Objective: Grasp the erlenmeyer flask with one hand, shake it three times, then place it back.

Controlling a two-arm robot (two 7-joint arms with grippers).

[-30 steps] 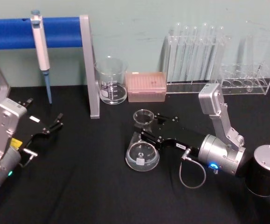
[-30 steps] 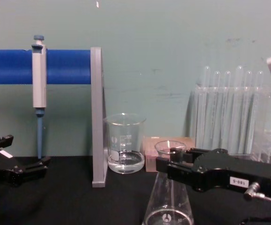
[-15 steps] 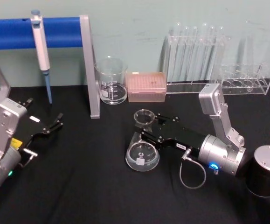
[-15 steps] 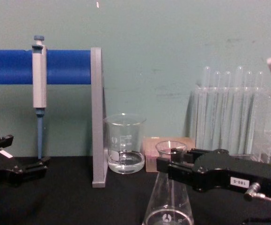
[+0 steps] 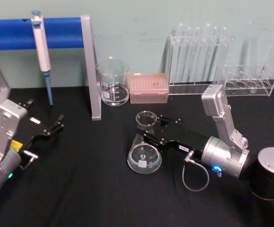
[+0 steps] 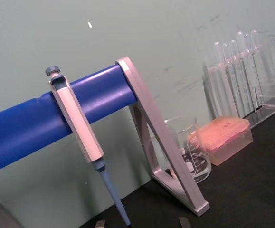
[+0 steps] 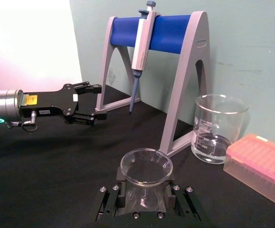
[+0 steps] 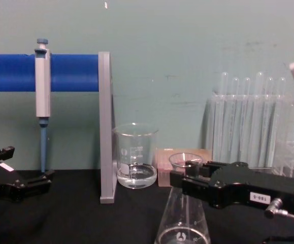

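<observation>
The erlenmeyer flask [image 5: 144, 153] is clear glass and stands on the black table near the middle, its wide base down and its rimmed neck up. My right gripper [image 5: 150, 128] reaches in from the right and is shut on the neck just under the rim. In the chest view the black jaws [image 8: 187, 179] clasp the flask [image 8: 183, 223] below its mouth. The right wrist view looks down on the flask's rim [image 7: 146, 166] between the fingers [image 7: 112, 199]. My left gripper [image 5: 56, 125] rests at the far left, open and holding nothing.
A glass beaker [image 5: 112, 82] with a little liquid and a pink tip box [image 5: 148, 87] stand behind the flask. Test tube racks [image 5: 198, 52] line the back right. A pipette [image 5: 42, 45] hangs on the blue stand [image 5: 90, 66] at the back left.
Hardly anything differs: my right gripper and the flask have shifted only slightly. The left arm has stayed still.
</observation>
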